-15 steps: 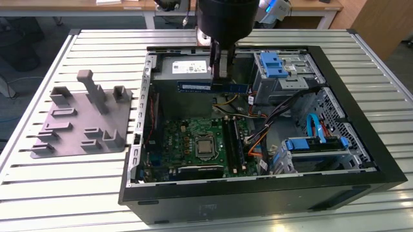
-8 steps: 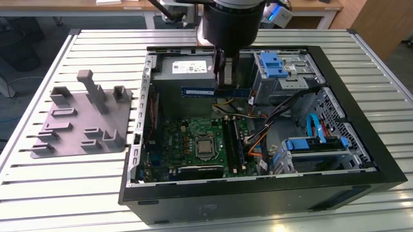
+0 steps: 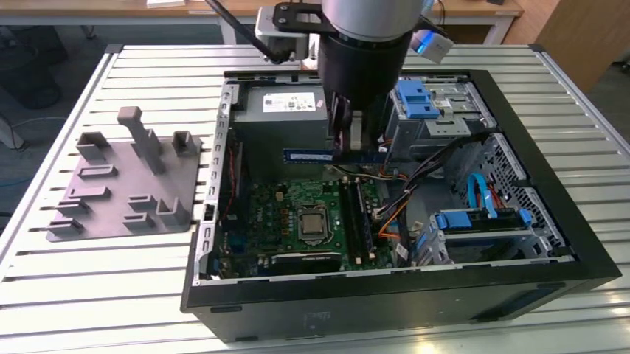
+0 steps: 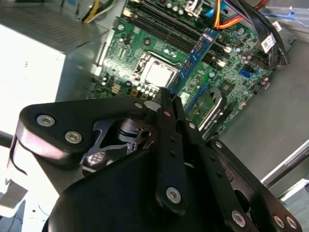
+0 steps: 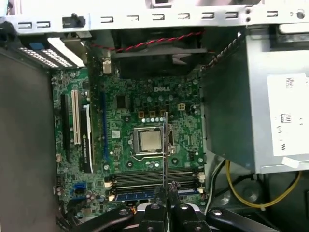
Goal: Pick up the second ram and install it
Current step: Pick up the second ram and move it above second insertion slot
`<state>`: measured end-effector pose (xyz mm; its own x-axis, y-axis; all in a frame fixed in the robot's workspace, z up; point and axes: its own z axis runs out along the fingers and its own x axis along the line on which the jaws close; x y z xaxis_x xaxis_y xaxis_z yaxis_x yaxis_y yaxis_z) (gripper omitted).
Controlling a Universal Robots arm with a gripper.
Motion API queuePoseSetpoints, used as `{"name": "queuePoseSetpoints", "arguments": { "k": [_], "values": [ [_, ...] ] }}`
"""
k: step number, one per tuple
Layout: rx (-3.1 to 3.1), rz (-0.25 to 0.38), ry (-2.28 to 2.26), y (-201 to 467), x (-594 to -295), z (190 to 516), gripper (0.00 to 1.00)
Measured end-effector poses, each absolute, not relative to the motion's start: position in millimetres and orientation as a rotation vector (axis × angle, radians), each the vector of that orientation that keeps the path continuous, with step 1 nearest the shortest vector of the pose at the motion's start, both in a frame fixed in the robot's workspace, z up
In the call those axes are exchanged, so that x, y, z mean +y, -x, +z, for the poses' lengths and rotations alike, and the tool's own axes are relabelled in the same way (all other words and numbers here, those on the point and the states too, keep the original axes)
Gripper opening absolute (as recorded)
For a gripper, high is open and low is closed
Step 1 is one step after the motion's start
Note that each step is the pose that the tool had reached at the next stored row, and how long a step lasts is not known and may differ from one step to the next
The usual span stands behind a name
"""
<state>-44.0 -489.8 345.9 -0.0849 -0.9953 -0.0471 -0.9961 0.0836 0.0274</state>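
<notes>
My gripper (image 3: 347, 150) is shut on the second ram (image 3: 310, 155), a thin blue stick with a pale label, held level inside the open computer case. It hangs above the green motherboard (image 3: 291, 214), close to the grey power supply (image 3: 280, 110). In the second wrist view the ram (image 4: 194, 57) sticks out from the closed fingertips (image 4: 163, 99) over the memory slots (image 4: 164, 21). In the first wrist view the ram (image 5: 164, 145) shows edge-on as a thin line over the silver socket (image 5: 148, 140), with the slots (image 5: 154, 176) just beneath the gripper (image 5: 166, 187).
The grey tray with upright pegs (image 3: 128, 184) lies on the slatted table at the exterior view's left. Inside the case are blue drive brackets (image 3: 418, 99), bundled cables (image 3: 433, 166) and a lower drive cage (image 3: 482, 221). The black case walls (image 3: 394, 295) ring the work area.
</notes>
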Motion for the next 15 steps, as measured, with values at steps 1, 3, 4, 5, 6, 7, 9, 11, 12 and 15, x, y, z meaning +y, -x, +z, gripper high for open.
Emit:
{"name": "queuePoseSetpoints", "arguments": {
  "k": [1, 3, 4, 5, 6, 7, 9, 11, 12, 15],
  "values": [
    [2.300, 0.082, 2.114, 43, -491, 344, 0.14],
    [2.300, 0.082, 2.114, 42, -493, 340, 0.14],
    [2.301, 0.081, 2.114, 41, -493, 339, 0.14],
    [2.301, 0.081, 2.114, 41, -494, 337, 0.14],
    [2.300, 0.081, 2.114, 41, -494, 335, 0.14],
    [2.300, 0.081, 2.114, 40, -495, 333, 0.14],
    [2.300, 0.081, 2.114, 39, -496, 330, 0.14],
    [2.301, 0.081, 2.114, 39, -496, 326, 0.14],
    [2.301, 0.081, 2.114, 39, -497, 324, 0.14],
    [2.300, 0.081, 2.114, 39, -497, 319, 0.14]
  ]
}}
